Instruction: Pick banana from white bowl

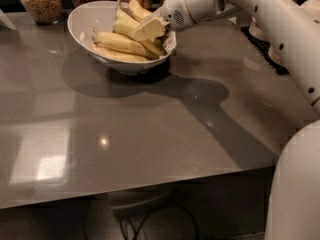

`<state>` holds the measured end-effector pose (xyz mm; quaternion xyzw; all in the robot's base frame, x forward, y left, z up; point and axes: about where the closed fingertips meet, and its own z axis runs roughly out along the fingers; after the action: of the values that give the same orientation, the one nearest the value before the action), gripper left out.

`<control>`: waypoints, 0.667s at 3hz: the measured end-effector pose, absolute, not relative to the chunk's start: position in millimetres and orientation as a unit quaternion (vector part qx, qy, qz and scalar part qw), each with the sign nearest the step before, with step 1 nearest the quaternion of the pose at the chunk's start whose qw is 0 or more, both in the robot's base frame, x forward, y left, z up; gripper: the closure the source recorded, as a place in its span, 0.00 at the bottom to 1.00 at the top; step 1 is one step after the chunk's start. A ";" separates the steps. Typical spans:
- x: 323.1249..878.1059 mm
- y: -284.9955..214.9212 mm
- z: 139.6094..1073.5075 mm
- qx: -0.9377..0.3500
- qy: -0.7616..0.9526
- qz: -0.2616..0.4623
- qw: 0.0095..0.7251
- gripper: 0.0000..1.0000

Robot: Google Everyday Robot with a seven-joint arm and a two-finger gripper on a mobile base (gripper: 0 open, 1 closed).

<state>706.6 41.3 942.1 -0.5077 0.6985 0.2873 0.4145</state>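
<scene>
The white bowl (82, 24) stands at the far side of the grey table and holds several yellow bananas (122, 43). Some lie flat and others lean up against the back right rim. My gripper (148, 29) reaches in from the right on the white arm (260, 9). It sits over the bowl's right side, right against the bananas there. Its tip hides part of the upper bananas.
Several glass jars of grains (42, 1) stand behind the bowl along the table's back edge. A dark mat (260, 44) with white dishes (310, 6) lies at the far right. The grey table (150, 134) stretches towards me, its front edge near the bottom.
</scene>
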 end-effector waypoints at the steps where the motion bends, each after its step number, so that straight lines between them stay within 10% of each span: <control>1: 708.1 38.6 935.5 -0.504 0.706 0.289 0.405 0.50; 2: 708.7 37.1 932.7 -0.502 0.709 0.290 0.401 0.50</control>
<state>708.7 37.1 932.7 -0.5017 0.7092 0.2901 0.4013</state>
